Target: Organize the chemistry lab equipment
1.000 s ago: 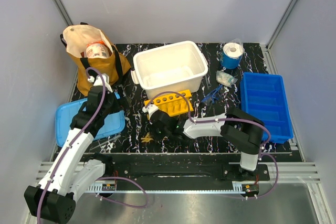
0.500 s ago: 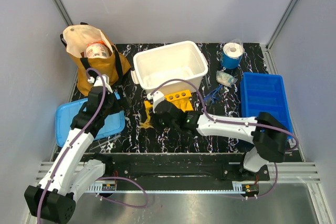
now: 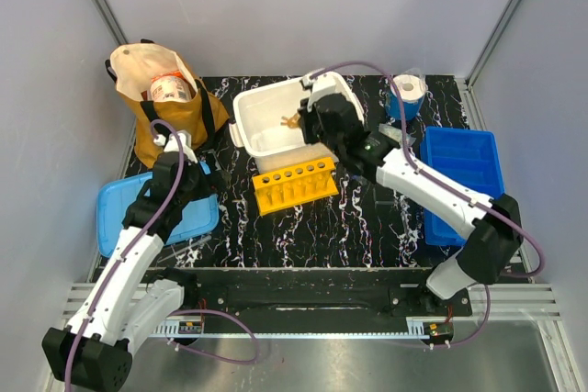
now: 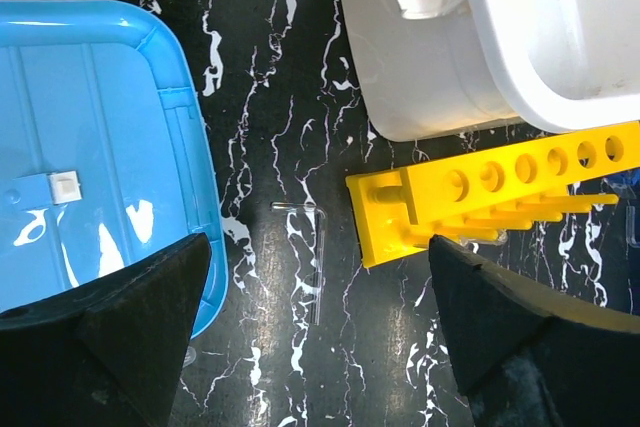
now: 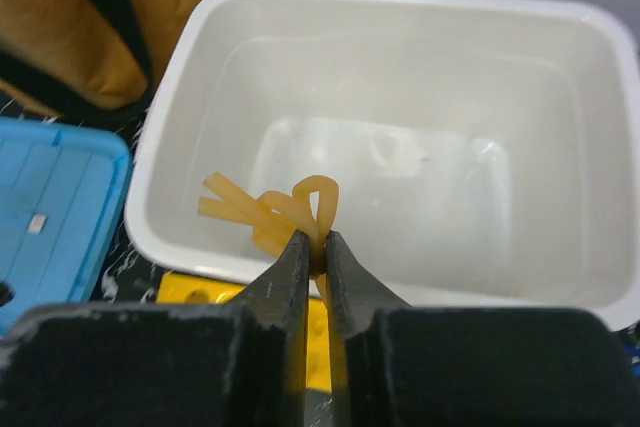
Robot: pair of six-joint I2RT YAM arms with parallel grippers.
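My right gripper [image 3: 298,122] is shut on the tiny yellow-orange knotted piece [image 3: 289,120], pinching it at one loop [image 5: 318,197]. It holds the piece above the left front part of the open white bin [image 3: 276,94], whose inside [image 5: 400,147] looks bare. My left gripper [image 3: 188,185] is open and empty, its jaws wide apart [image 4: 320,347] above the dark table. A thin clear bent tube [image 4: 318,267] lies on the table between the jaws. A small clear packet [image 3: 395,135] shows beside my right arm. The safety glasses are mostly hidden by that arm.
A yellow tube rack [image 3: 294,183] lies in front of the bin and shows in the left wrist view [image 4: 480,197]. A light blue lid [image 3: 119,218] lies at left, a blue divided tray [image 3: 464,181] at right. A brown bag [image 3: 152,126] and a blue roll [image 3: 404,98] stand at the back.
My right gripper has carried the knotted piece from the table in front of the rack up and back to above the white bin. The left arm has not moved.
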